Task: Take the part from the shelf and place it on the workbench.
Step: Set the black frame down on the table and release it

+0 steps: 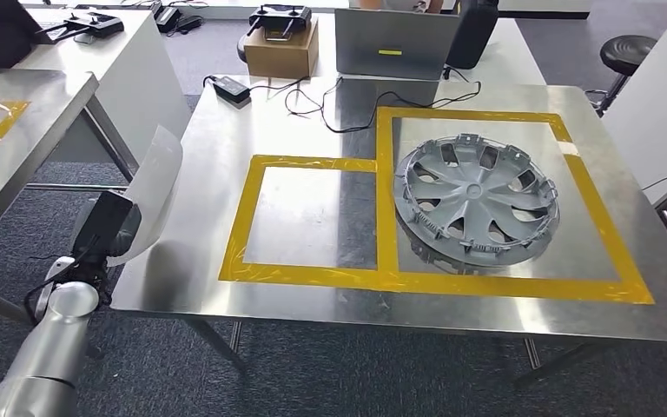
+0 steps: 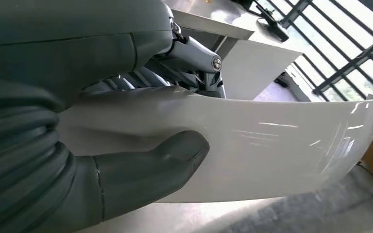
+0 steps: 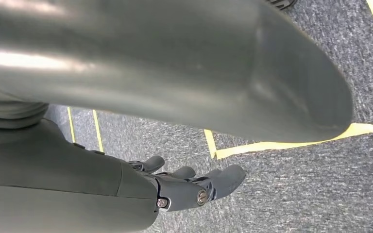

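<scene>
My left hand [image 1: 104, 228] hovers just off the left edge of the steel workbench [image 1: 208, 148], gripping a curved white panel part [image 1: 152, 187] that stands upright above it. In the left wrist view the thumb [image 2: 150, 167] presses on the white part [image 2: 272, 145] with the other fingers behind it. A grey wheel cover [image 1: 478, 198] lies inside the right yellow-taped square on the bench. The smaller left taped square [image 1: 313, 217] holds nothing. My right hand [image 3: 194, 187] hangs over grey carpet, its fingers apart and holding nothing.
At the bench's far end sit a laptop [image 1: 395, 42], a cardboard box [image 1: 281, 48] with a controller on it, a power adapter [image 1: 230, 87] and black cables. Another steel table [image 1: 9, 122] stands to the left, a black stool [image 1: 625, 52] at far right.
</scene>
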Tool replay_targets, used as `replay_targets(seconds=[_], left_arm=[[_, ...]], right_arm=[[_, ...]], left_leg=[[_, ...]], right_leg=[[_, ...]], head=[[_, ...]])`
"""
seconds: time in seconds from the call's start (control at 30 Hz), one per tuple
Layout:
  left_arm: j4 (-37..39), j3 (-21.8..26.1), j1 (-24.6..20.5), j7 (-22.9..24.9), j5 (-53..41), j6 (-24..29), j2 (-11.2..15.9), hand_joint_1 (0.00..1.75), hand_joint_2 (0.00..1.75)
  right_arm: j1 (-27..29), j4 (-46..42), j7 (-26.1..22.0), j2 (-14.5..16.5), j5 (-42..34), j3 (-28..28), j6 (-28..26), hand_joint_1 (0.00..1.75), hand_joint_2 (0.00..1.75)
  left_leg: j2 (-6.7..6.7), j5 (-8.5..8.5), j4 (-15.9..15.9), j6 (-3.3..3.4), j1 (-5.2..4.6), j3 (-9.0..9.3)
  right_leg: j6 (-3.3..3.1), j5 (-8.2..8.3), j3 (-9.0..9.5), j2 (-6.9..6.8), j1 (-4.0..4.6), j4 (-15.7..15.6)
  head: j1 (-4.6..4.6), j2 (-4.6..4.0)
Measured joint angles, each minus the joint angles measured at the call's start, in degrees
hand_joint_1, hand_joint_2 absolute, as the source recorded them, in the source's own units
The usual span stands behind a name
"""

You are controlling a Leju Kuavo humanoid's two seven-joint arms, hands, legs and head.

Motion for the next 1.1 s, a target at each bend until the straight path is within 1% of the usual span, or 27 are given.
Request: replay_targets(seconds=[0.1,0.17,0.27,0.33,0.47,0.63,0.7,0.8,0.97,1.1], left_arm=[[6.87,-0.87,-5.10,3.05,-2.53,1.51,0.12,1.75,1.75],[10.36,-1.65,-7.85,4.25,-4.40,2.10,0.34,1.75,1.75],[13.47,-3.23,-10.68,4.19,-7.20,2.39,0.32,1.75,1.75],[14.70,-4.76,-12.53,3.68,-9.22,2.39,-0.38,1.75,1.75],[16.00,-7.86,-15.85,3.37,-11.54,2.17,-2.83,1.75,1.75],[17.03,-10.02,-18.05,3.23,-12.08,1.85,-4.99,1.75,1.75],[17.41,-10.63,-18.92,3.15,-12.42,1.37,-6.15,1.75,1.75],[17.89,-11.67,-20.18,3.24,-12.98,0.67,-8.78,1.75,1.75],[18.39,-13.37,-21.31,3.07,-13.52,-0.85,-13.32,1.75,1.75],[18.59,-14.16,-21.46,2.79,-13.56,-1.01,-15.70,1.75,1.75]], right_arm=[[0.06,0.00,-0.07,0.00,0.16,0.00,0.00,0.00,0.00],[0.06,0.00,-0.07,0.00,0.43,0.00,0.05,0.00,0.00],[0.06,0.00,-0.09,-0.03,0.72,0.00,0.18,0.00,0.00],[0.04,0.00,-0.22,-0.10,0.92,0.00,0.26,0.00,0.00],[0.02,0.00,-0.62,-0.21,1.06,0.00,0.31,0.00,0.00],[0.13,0.00,-0.83,-0.27,1.07,0.00,0.31,0.00,0.00],[0.18,0.00,-1.00,-0.34,1.04,0.00,0.22,0.00,0.00],[0.04,0.00,-1.08,-0.51,0.80,0.00,-0.13,0.00,0.00],[0.09,0.00,-0.49,-0.57,0.55,0.00,-0.42,0.00,0.00],[0.14,0.00,-0.12,-0.57,0.59,0.00,-0.55,0.00,0.00]], left_leg=[[0.04,0.02,0.01,0.03,0.00,0.02],[0.03,0.03,0.01,0.03,0.00,0.03],[0.02,0.05,0.01,0.02,0.04,0.02],[-0.01,0.06,0.01,0.01,0.07,0.00],[-0.04,0.06,0.01,0.01,0.04,-0.03],[0.23,0.03,0.01,0.05,0.00,0.01],[0.14,0.05,0.01,0.07,0.01,-0.01],[-0.10,0.09,0.01,0.13,0.01,-0.04],[-0.08,0.09,0.01,0.14,-0.06,-0.04],[-0.06,0.09,0.01,0.14,-0.07,-0.03]], right_leg=[[0.06,0.05,-0.01,0.04,0.00,0.00],[0.06,0.05,-0.02,0.03,0.00,0.00],[0.06,0.05,-0.05,0.03,0.00,0.00],[0.06,0.04,-0.06,0.01,0.00,0.00],[0.06,0.04,-0.03,-0.01,0.00,0.00],[0.10,0.07,-0.11,0.21,-0.03,0.00],[0.11,0.08,-0.11,0.14,-0.05,-0.01],[0.12,0.07,-0.03,-0.07,-0.05,-0.02],[0.14,0.08,-0.03,-0.04,-0.07,-0.02],[0.14,0.08,-0.04,-0.02,-0.14,-0.02]], head=[[-0.01,0.02],[-0.01,0.02],[-0.01,0.01],[-0.01,0.00],[0.00,0.00],[-0.01,0.00],[-0.01,0.01],[0.00,0.01],[0.01,0.02],[0.01,0.01]])
